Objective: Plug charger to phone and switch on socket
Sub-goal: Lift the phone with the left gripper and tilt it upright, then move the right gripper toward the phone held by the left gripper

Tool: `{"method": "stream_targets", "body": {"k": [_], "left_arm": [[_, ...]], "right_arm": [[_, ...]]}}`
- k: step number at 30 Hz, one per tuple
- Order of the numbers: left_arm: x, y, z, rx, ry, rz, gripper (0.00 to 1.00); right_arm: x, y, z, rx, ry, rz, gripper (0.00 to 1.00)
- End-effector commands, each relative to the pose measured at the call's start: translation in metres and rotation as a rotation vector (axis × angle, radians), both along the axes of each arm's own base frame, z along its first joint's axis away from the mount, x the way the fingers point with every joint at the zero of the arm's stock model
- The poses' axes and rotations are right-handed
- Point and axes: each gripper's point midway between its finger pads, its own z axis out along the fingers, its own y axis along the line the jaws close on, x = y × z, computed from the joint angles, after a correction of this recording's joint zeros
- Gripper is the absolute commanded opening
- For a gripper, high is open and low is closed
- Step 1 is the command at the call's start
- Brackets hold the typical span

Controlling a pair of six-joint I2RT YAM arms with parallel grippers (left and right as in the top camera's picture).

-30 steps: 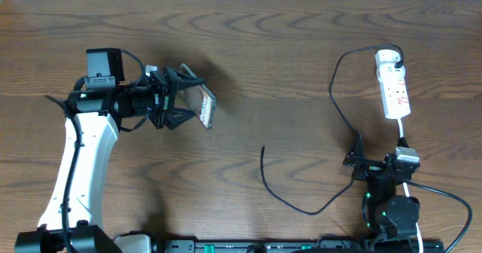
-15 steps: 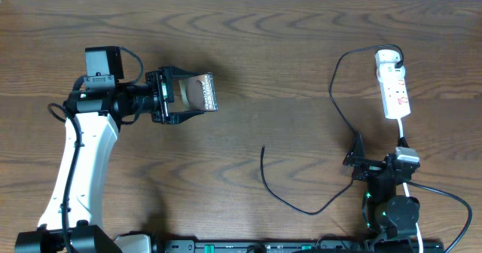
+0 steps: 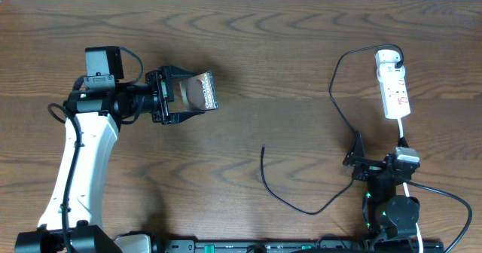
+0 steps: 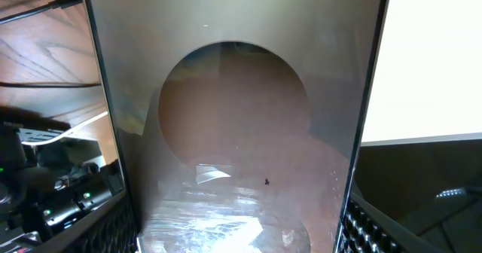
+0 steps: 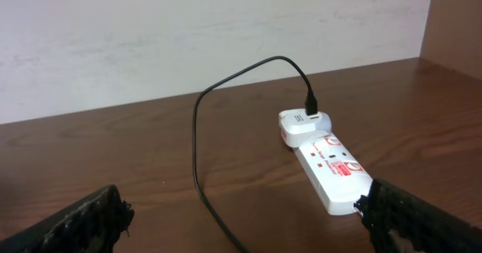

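two arms were seen at a brown wooden table [image 3: 286,42]. the left gripper [image 3: 196,92] was held out over the far left part of the table, jaws set fairly wide and clamped on the phone [image 3: 202,92] across its two long edges. the phone was seen foreshortened from above, so it was tilted rather than flat; it was held well clear of the table. in the left wrist view the phone [image 4: 233,132] filled most of the picture, glossy face toward the camera, with a round brownish reflection on it.

the right gripper [image 5: 242,202] was parked at the near right, jaws spread fully, nothing held. it was pointed toward the socket [image 3: 395,87], which was laid on the far right of the table, well apart from the phone. in the right wrist view the socket [image 5: 331,170] was seen with red marks on top and a white plug head [image 5: 301,123] at its far end.

the charger [image 3: 332,95] was plugged into that head, looped left, then run near past the right gripper and curved left along the near side. its free tip [image 3: 263,149] was left on the bare table at near centre, touched by neither gripper and well apart from the phone.
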Motion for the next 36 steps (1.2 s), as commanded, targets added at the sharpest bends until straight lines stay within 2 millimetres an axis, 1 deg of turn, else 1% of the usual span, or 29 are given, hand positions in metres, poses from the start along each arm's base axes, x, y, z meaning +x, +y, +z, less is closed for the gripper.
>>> {"method": "stream_targets", "body": {"k": [1, 5, 9, 12, 17, 22, 25, 26, 30, 33, 36], "left_arm": [[0.002, -0.002, 0.024, -0.033, -0.057, -0.013, 0.07], [0.002, -0.002, 0.024, -0.033, -0.057, -0.014, 0.07], [0.002, -0.002, 0.024, -0.033, -0.058, -0.014, 0.07], [0.002, -0.002, 0.024, -0.033, -0.058, -0.014, 0.07], [0.003, 0.0, 0.021, -0.006, -0.071, -0.008, 0.07], [0.004, 0.001, 0.019, 0.002, -0.067, -0.003, 0.07], [0.005, 0.005, 0.013, 0.033, -0.048, 0.017, 0.07], [0.006, 0.006, 0.01, 0.047, -0.046, 0.026, 0.07], [0.007, 0.012, 0.001, 0.096, -0.017, 0.054, 0.07], [0.006, 0.016, -0.006, 0.131, 0.007, 0.074, 0.07], [0.009, 0.023, -0.013, 0.183, 0.014, 0.102, 0.07]], "right_arm": [[-0.001, -0.004, 0.0, -0.015, 0.001, -0.019, 0.99], [0.0, -0.001, 0.0, -0.014, 0.001, -0.005, 0.99], [0.001, 0.017, -0.003, -0.009, 0.01, 0.1, 0.99], [0.001, 0.017, 0.004, -0.006, -0.017, 0.1, 0.99], [0.0, 0.035, -0.006, 0.024, 0.022, 0.202, 0.99], [-0.001, 0.039, -0.001, 0.054, 0.011, 0.229, 0.99], [-0.004, 0.048, 0.016, 0.063, -0.021, 0.285, 0.99], [-0.006, 0.051, 0.025, 0.062, -0.033, 0.302, 0.99], [-0.008, 0.053, 0.057, 0.064, -0.02, 0.313, 0.99], [-0.002, 0.057, 0.074, 0.071, 0.062, 0.33, 0.99], [0.011, 0.069, 0.086, 0.109, 0.186, 0.385, 0.99]]}}
